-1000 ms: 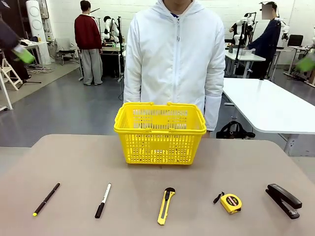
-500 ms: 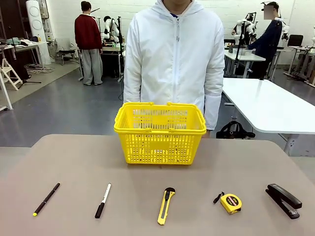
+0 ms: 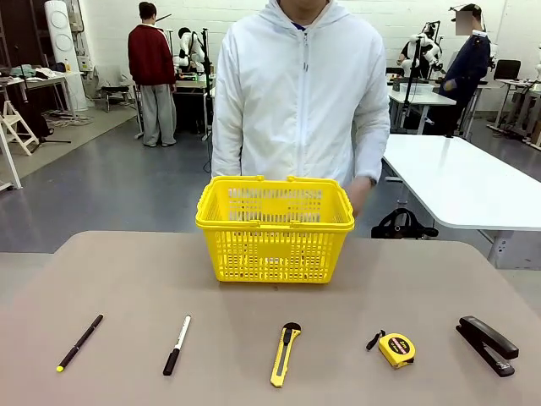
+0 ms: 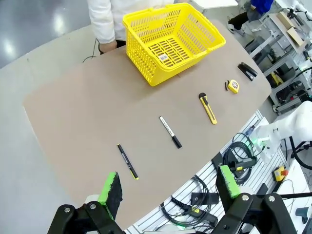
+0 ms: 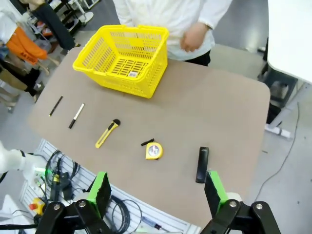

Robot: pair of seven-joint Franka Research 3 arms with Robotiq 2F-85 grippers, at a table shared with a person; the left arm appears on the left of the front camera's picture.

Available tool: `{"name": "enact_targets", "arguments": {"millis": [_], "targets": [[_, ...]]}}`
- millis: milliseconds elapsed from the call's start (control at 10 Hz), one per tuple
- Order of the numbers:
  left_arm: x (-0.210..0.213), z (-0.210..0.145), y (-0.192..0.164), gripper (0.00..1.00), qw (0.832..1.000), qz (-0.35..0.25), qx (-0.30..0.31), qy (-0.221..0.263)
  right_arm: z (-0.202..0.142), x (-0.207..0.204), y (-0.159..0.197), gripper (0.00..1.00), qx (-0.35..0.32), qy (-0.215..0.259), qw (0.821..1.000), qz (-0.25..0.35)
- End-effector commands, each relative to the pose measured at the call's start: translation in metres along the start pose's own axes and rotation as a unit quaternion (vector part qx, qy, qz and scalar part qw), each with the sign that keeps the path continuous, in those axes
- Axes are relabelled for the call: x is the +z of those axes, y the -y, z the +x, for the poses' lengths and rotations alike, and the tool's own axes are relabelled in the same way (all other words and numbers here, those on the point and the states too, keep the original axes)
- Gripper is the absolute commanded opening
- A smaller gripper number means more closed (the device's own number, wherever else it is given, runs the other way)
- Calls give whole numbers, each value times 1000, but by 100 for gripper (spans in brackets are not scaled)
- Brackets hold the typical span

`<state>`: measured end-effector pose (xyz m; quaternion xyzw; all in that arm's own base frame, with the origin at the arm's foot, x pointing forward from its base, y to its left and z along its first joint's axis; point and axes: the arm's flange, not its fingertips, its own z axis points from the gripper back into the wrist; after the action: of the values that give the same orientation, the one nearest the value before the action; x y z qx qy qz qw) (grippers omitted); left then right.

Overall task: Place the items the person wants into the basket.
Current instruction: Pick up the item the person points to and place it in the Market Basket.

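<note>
A workshop floor with other benches lies behind the tan table [image 3: 127, 279]. The person [image 3: 300, 93] in white stands upper centre, one hand [image 3: 359, 196] low beside the yellow basket [image 3: 275, 228] at centre frame. Both arms hang high over the table's near edge, the left gripper [image 4: 169, 184] and right gripper [image 5: 157, 189] each spread wide and empty. The sensible step, I judge, is to wait for the person's choice, then descend square across that item. Along the bottom of the frame, the stapler [image 3: 488, 343], utility knife [image 3: 285, 353] and tape measure [image 3: 396, 348] lie right of the white marker [image 3: 177, 344] and thin black pen [image 3: 79, 342]. All are well apart, so nothing blocks either pen.
</note>
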<state>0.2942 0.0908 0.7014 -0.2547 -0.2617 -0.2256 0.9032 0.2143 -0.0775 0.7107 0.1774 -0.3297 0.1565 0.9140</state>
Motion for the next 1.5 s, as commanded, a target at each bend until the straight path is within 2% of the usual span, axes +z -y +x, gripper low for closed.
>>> {"name": "enact_targets", "arguments": {"millis": [0, 1400], "targets": [[2, 0, 1, 100, 1000, -3, -7, 1, 1, 1, -4, 100, 11, -2, 1000, 6], [2, 0, 1, 100, 1000, -3, -7, 1, 1, 1, -4, 100, 4, -1, 1000, -4]]}}
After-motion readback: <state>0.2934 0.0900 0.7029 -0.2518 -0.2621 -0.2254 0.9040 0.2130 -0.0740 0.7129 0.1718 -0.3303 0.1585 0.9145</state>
